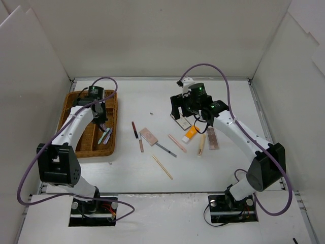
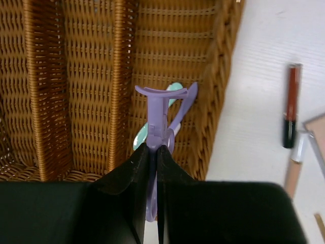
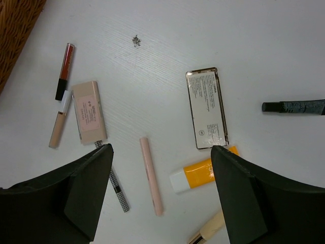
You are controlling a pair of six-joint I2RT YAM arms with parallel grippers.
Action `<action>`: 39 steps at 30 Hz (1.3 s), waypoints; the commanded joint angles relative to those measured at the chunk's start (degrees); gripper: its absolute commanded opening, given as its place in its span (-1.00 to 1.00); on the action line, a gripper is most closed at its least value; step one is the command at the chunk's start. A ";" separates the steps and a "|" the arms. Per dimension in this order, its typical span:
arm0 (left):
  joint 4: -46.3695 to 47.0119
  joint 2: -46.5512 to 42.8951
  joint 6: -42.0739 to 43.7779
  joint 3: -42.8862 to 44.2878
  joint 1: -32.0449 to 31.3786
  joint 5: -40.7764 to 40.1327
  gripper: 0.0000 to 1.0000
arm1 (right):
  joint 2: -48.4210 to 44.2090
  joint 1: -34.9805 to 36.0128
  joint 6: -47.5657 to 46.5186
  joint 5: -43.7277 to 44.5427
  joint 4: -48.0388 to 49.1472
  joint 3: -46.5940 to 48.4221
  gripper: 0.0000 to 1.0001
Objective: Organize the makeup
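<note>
My left gripper (image 2: 153, 152) is shut on the handle of the purple curler (image 2: 160, 114), over the right compartment of the wicker tray (image 2: 76, 76); a teal item (image 2: 175, 90) lies under it. My right gripper (image 3: 162, 150) is open above the table, nothing between its fingers. Below it lie a pink pencil (image 3: 151, 175), the orange tube (image 3: 203, 173) and a labelled flat palette (image 3: 207, 108). A beige compact (image 3: 89, 112), a red gloss tube (image 3: 65, 68) and a checkered pencil (image 3: 117, 188) lie to the left. From above, the right gripper (image 1: 184, 114) hovers behind the orange tube (image 1: 190, 133).
The wicker tray (image 1: 71, 109) sits at the table's left. Wooden sticks (image 1: 162, 166), a long brown palette (image 1: 212, 138) and a cream tube (image 1: 201, 145) lie mid-table. A black mascara (image 3: 294, 107) lies to the right. White walls enclose the table.
</note>
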 commanded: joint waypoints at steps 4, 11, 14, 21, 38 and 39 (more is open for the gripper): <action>-0.82 5.57 -2.46 6.27 0.46 -10.77 -1.00 | -3.15 -1.09 0.18 1.90 2.06 -1.09 0.50; -1.44 9.88 -3.52 8.56 -0.94 -18.06 -1.00 | -3.68 -2.23 0.09 1.72 1.88 -2.14 0.52; -1.61 11.90 -3.61 8.74 -2.17 -19.57 -0.89 | -3.68 -2.67 0.09 1.64 1.88 -2.23 0.52; -1.17 11.38 -3.43 8.39 -3.84 -17.20 -0.27 | -2.80 -3.11 0.09 1.37 1.80 -1.44 0.53; -0.74 5.50 -6.50 5.94 -0.95 -13.61 0.26 | -1.66 -3.37 0.18 0.41 1.88 -0.21 0.53; 0.57 4.53 -6.94 3.84 0.10 -12.55 0.26 | -1.75 -3.20 0.27 0.41 1.80 -0.47 0.53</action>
